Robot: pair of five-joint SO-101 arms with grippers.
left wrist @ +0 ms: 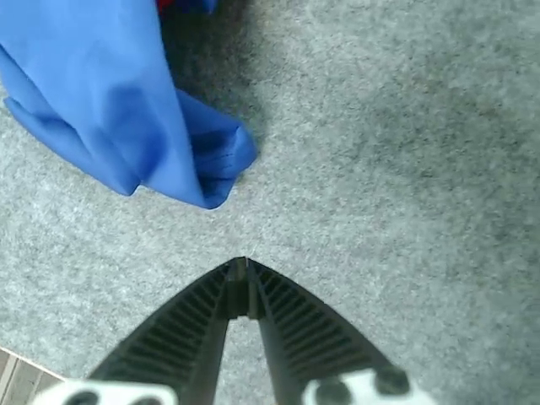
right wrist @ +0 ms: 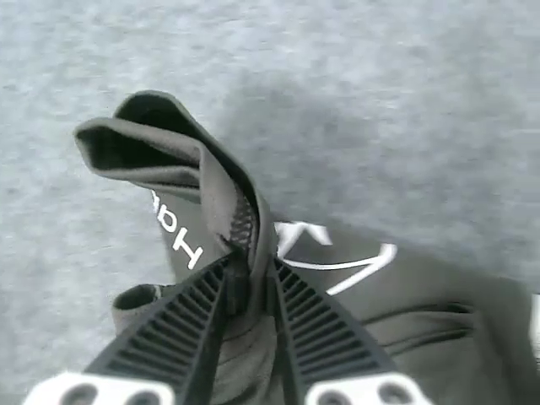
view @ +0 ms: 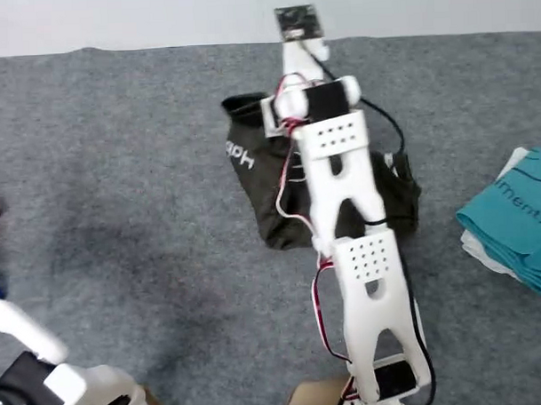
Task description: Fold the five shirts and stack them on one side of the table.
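Cloth sits between the pads of my right claw, which is pressed together on a raised fold of the dark shirt. The fold stands up from the pinch like a soft tube with an open mouth. The rest of the shirt lies crumpled in the middle of the table, under my right arm. I think the hold is thin: only an edge is caught, so with a fast pull the knit fabric can slip out, or two layers can rise together and spoil the fold. The table is grey and looks rough like felt, so the shirt can drag and bunch on it. My left claw is closed on nothing, its ribbed black fingers meeting at the tips above the bare surface, near a limp blue shirt with rounded folds. At the right edge of the table a teal shirt lies folded flat on a white one; a careless swing of my arm could disturb this stack
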